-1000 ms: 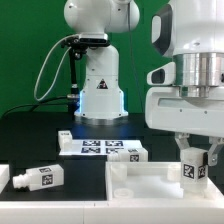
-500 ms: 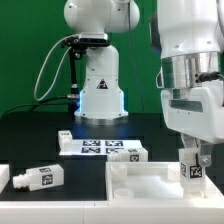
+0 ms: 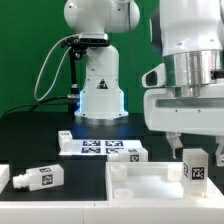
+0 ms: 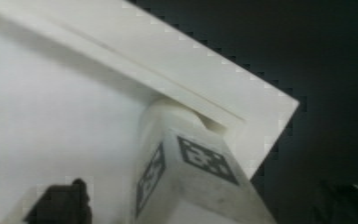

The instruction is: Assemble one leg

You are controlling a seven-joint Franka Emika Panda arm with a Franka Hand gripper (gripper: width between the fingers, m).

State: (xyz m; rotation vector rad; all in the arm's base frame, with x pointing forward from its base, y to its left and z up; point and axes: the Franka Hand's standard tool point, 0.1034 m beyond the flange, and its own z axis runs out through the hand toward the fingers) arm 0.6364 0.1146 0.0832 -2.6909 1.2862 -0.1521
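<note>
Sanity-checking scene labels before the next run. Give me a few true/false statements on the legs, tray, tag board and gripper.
1. An upright leg stands at a corner of the white tray. True.
2. A second leg lies on its side on the table, at the exterior view's left. True.
3. The marker board rests on top of the tray. False: it lies flat on the table behind the tray.
4. The gripper hangs over the lying leg. False: it is over the upright leg, at the exterior view's right.
</note>
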